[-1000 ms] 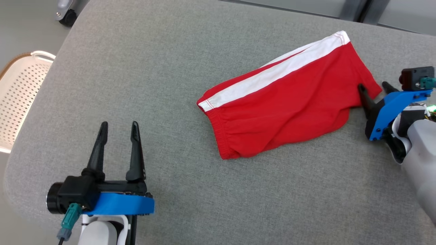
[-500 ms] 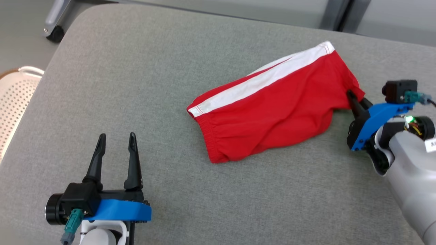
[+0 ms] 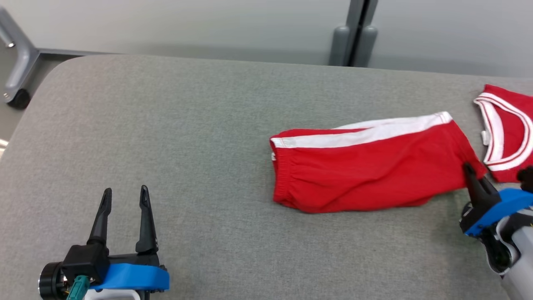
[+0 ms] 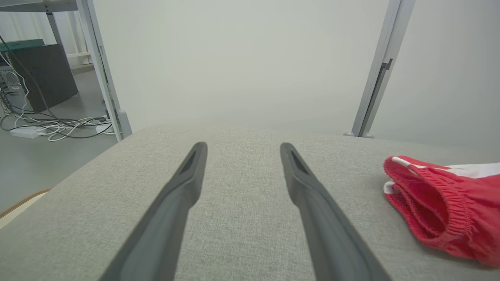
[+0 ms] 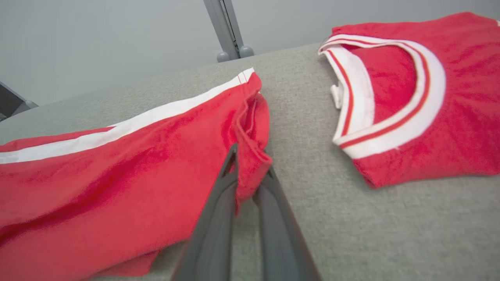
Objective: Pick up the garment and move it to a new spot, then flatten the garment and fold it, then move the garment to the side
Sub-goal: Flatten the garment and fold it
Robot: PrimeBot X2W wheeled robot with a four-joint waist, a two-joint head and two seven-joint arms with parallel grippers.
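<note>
Red shorts [image 3: 366,166] — long axis left-right, waistband [image 3: 284,177] leftward

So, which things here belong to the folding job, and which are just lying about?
For the job:
- red shorts
- right hand, shut on a corner of the shorts
- left hand, open, holding nothing
- grey cushioned surface

Just lying about:
- red shirt with a white collar
- floor cables
- caster wheel
</note>
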